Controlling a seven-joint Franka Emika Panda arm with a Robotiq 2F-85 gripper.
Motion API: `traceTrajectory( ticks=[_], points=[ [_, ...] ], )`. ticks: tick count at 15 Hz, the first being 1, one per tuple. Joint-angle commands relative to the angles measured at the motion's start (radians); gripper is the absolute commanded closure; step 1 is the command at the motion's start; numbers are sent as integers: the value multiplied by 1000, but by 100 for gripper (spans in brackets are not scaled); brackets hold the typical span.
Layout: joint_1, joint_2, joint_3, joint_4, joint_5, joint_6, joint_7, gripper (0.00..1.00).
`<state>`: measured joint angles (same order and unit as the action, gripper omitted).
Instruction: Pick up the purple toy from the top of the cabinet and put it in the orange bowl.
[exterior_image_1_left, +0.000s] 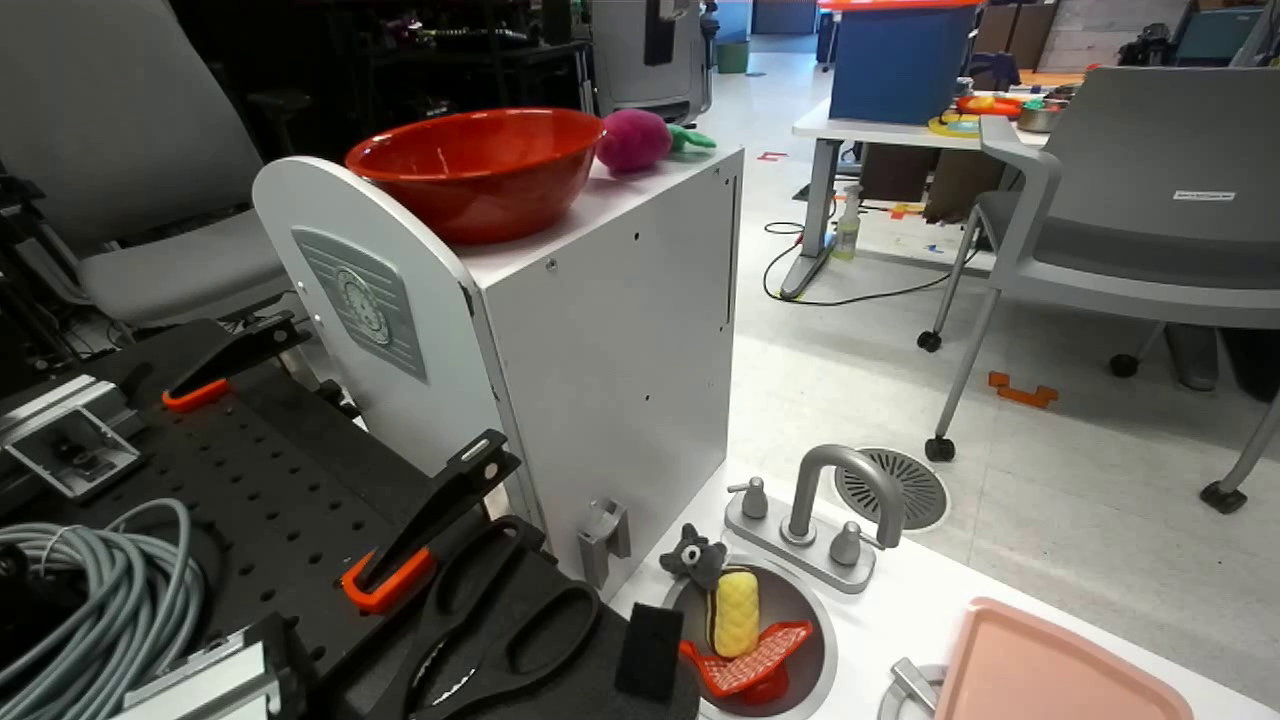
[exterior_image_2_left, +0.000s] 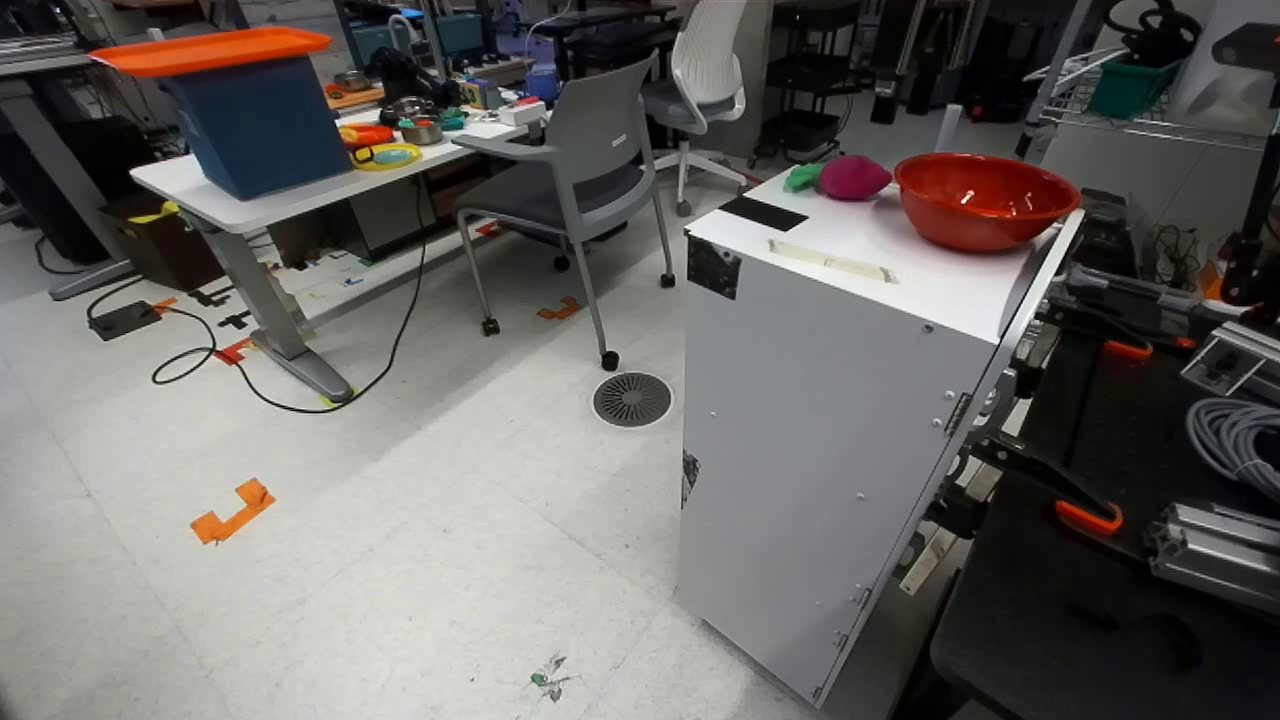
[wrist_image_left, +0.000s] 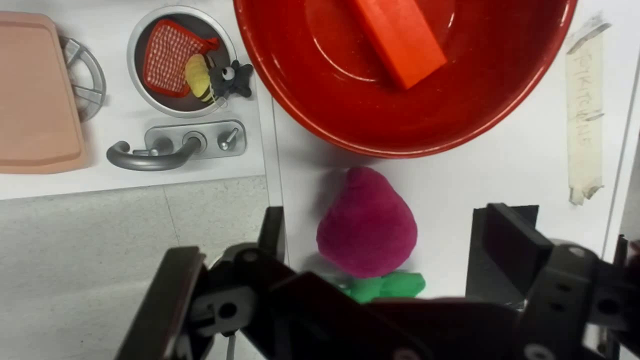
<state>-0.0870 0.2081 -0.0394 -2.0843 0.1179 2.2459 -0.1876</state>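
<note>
In an exterior view, the purple toy (exterior_image_1_left: 634, 140) sits on the cabinet (exterior_image_1_left: 620, 320), right of the orange bowl (exterior_image_1_left: 500, 205). In an exterior view, the toy (exterior_image_2_left: 853, 178) is left of the bowl (exterior_image_2_left: 985, 215). In my wrist view, my gripper (wrist_image_left: 392, 230) is spread, the toy (wrist_image_left: 367, 230) showing between its fingers (wrist_image_left: 516, 246).

blu bin (exterior_image_2_left: 265, 130) on wht tbl (exterior_image_2_left: 185, 188) | red chkd cloth (wrist_image_left: 167, 57) in sink (wrist_image_left: 202, 29) | pnk tray (wrist_image_left: 37, 95)

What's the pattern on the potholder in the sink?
The potholder has red-and-white checks and red edging, clearest in the wrist view.
</note>
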Motion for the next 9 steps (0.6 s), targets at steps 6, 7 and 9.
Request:
traceTrajectory(
  ticks=[6, 7, 9],
  points=[
    [4, 37, -12, 118, -78, -159, 55, 0],
    [4, 44, -12, 131, -78, -171, 53, 0],
    [3, 57, -11, 154, -79, -191, 50, 0]
  ],
)
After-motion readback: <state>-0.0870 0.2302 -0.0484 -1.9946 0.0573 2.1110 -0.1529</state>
